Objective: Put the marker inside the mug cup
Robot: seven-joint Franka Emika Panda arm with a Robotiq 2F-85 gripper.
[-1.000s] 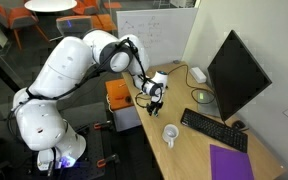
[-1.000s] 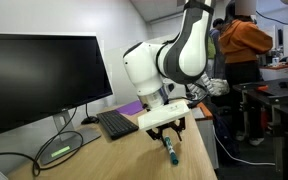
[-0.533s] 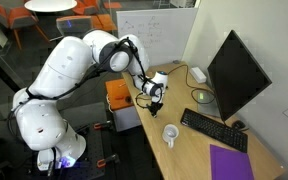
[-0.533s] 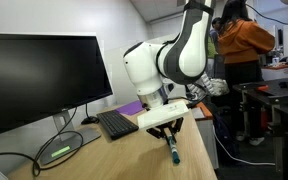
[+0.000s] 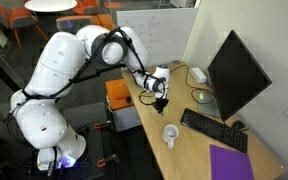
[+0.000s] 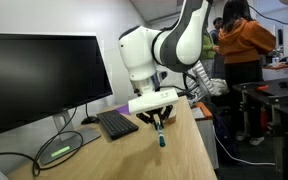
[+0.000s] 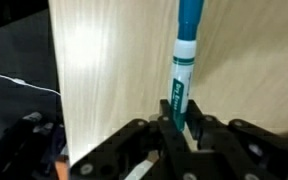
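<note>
My gripper (image 7: 181, 122) is shut on the marker (image 7: 184, 65), a slim teal and white pen that hangs below the fingers. In both exterior views the marker (image 6: 160, 137) (image 5: 163, 103) is held clear above the light wooden table (image 5: 184, 150). The white mug cup (image 5: 170, 133) stands upright on the table in front of the keyboard, below and to the right of my gripper (image 5: 161, 97). The mug is out of view in the wrist view.
A black keyboard (image 5: 214, 129) and a black monitor (image 5: 235, 75) stand at the right of the table. A purple sheet (image 5: 230, 163) lies near the front edge. A grey stand base with a green label lies under the monitor. An orange box (image 5: 121, 98) stands beside the table.
The arm has lifted the marker higher above the table and shifted it toward the monitor and keyboard side. The gripper has shut on the marker.
</note>
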